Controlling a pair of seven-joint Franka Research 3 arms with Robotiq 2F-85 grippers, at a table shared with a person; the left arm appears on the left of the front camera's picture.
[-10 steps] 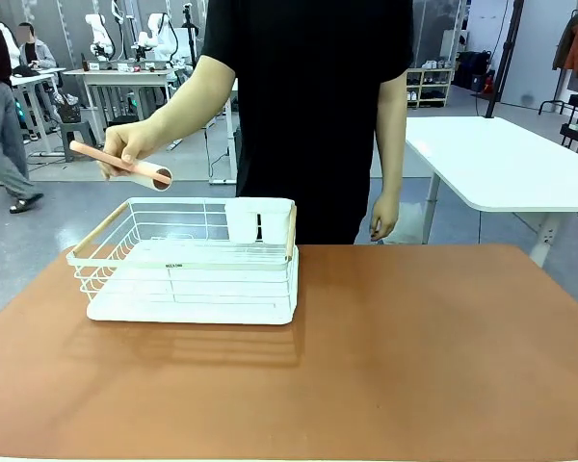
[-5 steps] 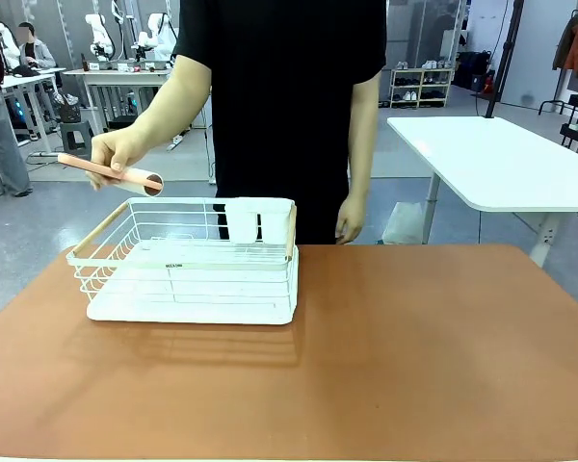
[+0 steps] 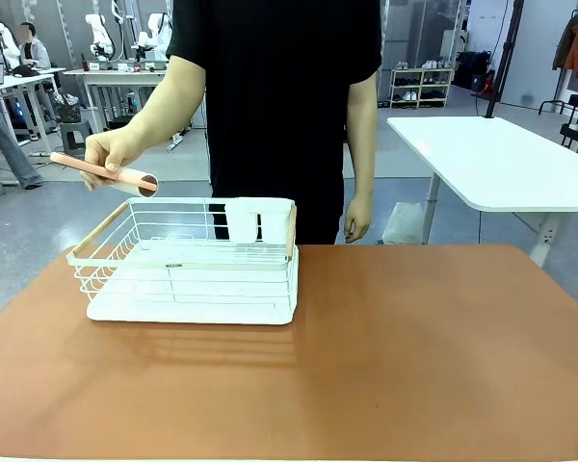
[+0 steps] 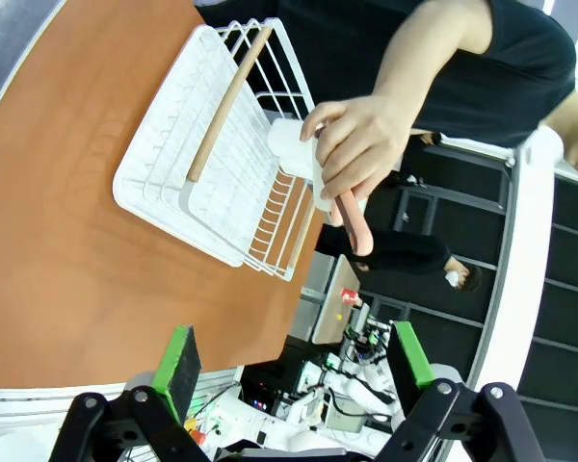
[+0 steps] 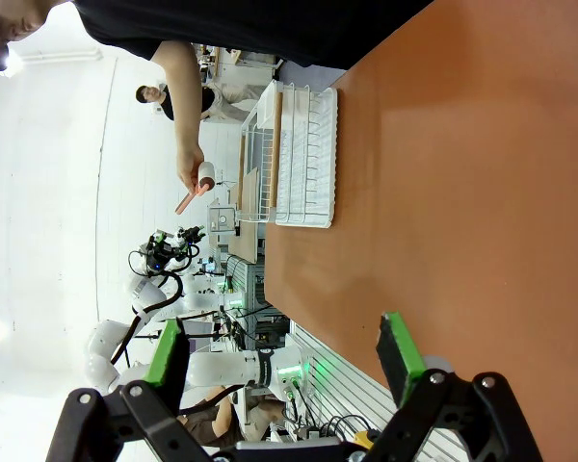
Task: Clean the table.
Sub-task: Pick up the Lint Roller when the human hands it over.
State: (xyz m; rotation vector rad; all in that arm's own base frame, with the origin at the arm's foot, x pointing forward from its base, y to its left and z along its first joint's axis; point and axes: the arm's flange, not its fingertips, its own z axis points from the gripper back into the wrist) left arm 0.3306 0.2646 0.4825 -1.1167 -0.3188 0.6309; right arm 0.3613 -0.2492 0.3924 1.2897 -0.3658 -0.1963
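The reddish-brown table (image 3: 395,356) carries a white wire dish rack (image 3: 183,260) with wooden handles at its far left. A person in black stands at the far side. One hand holds a pink tube-like utensil (image 3: 106,173) in the air above the rack's left rear corner. The left wrist view has the rack (image 4: 222,164), the utensil (image 4: 352,217) and the table (image 4: 67,241); my left gripper (image 4: 297,366) hangs open and well short of them. My right gripper (image 5: 281,354) is open too, above the bare table (image 5: 443,192), far from the rack (image 5: 303,159).
A white cutlery cup (image 3: 246,219) hangs on the rack's rear right wall. A white-topped table (image 3: 501,159) stands behind on the right. The person's other hand (image 3: 354,219) hangs by the far table edge. Bare tabletop spreads right of and before the rack.
The person's hand with the pink utensil has drifted left and slightly down. The body and the free hand shifted left. Neither the rack nor my right gripper moved, but my left gripper has begun to move.
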